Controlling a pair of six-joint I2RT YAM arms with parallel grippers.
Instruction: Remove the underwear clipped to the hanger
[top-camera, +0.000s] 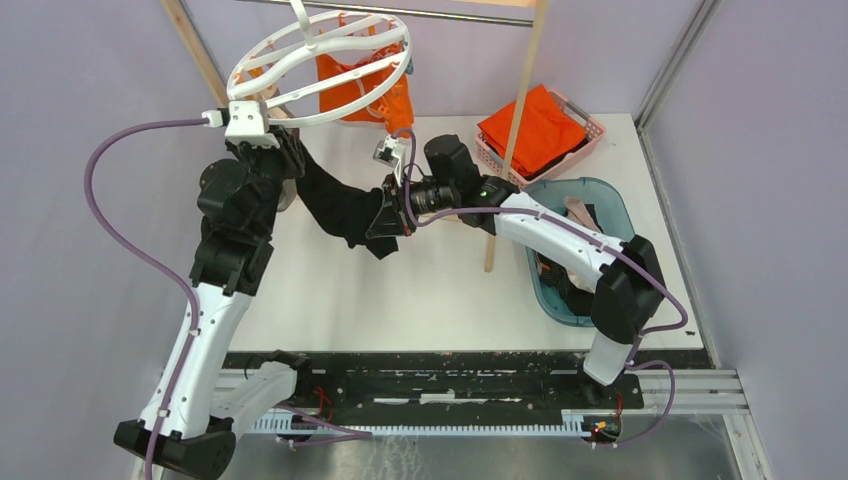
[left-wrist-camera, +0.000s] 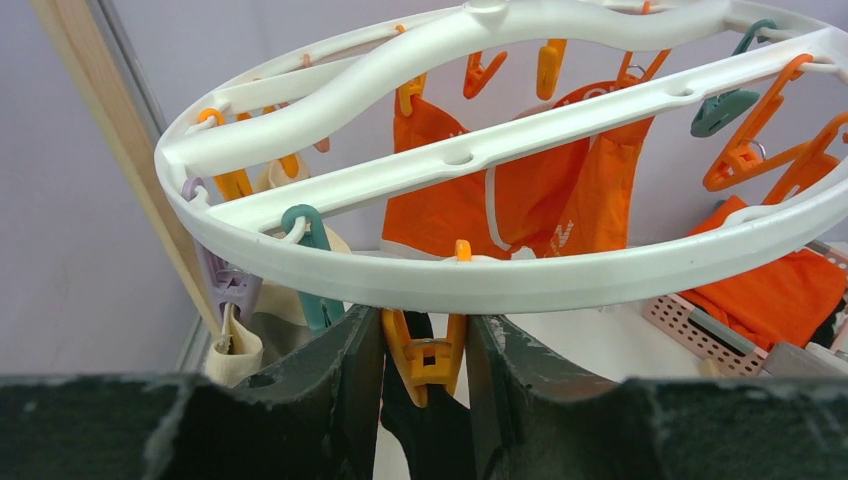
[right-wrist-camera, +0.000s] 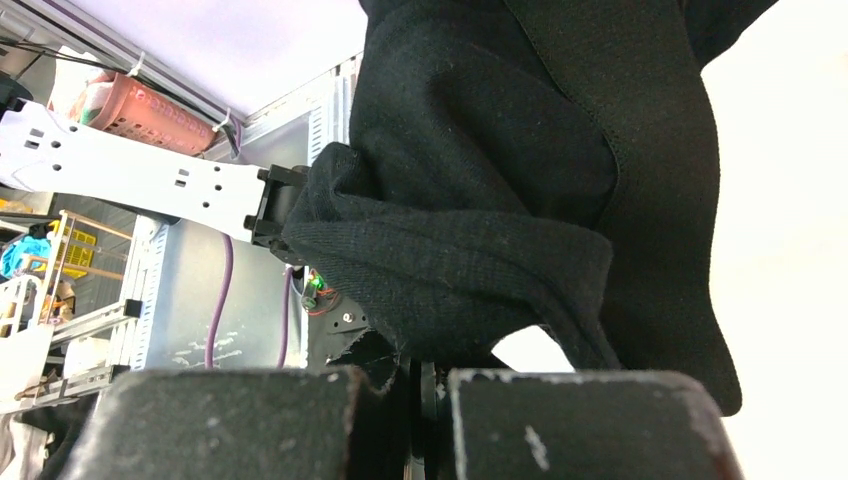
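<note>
The white ring hanger (top-camera: 330, 113) hangs at the back left with several small pegs. The black underwear (top-camera: 340, 205) stretches from its near rim down to my right gripper (top-camera: 385, 215), which is shut on the cloth's lower end (right-wrist-camera: 480, 180). My left gripper (top-camera: 262, 135) sits just under the rim (left-wrist-camera: 600, 280). Its fingers press both sides of the orange peg (left-wrist-camera: 428, 360) that clips the black underwear (left-wrist-camera: 430, 430). The orange underwear (left-wrist-camera: 450, 200) hangs on the far side. The beige underwear (left-wrist-camera: 235, 355) hangs at the left on a lilac peg.
A pink basket (top-camera: 590, 125) holding a folded orange cloth stands at the back right. A teal tub (top-camera: 612, 195) with dark items lies under the right arm. Wooden posts (top-camera: 529, 60) and a metal bar (top-camera: 450, 15) frame the hanger.
</note>
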